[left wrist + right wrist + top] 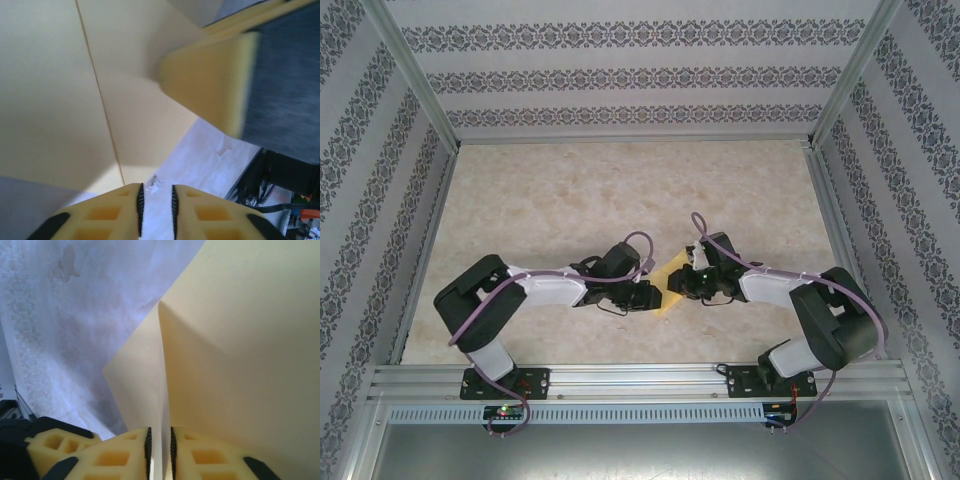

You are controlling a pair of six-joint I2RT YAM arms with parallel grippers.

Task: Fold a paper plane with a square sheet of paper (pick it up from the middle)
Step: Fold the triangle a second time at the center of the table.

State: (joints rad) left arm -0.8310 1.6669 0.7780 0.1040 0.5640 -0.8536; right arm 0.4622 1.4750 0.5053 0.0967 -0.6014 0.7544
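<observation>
The square sheet of paper (671, 284) is mustard yellow and lies creased between my two grippers at the table's near middle. In the left wrist view the sheet (50, 100) spreads ahead with a straight crease line. My left gripper (156, 189) is open by a narrow gap, with bare table showing between its pads, just short of the paper's edge. A yellow finger of the right gripper (210, 90) rests on the sheet. In the right wrist view a raised fold of the sheet (240, 340) runs down between the pads. My right gripper (160, 432) is closing on it.
The pale marbled table (620, 190) stretches away behind the grippers. Patterned walls and aluminium posts box it in on three sides. A metal rail (640, 380) carrying both arm bases runs along the near edge.
</observation>
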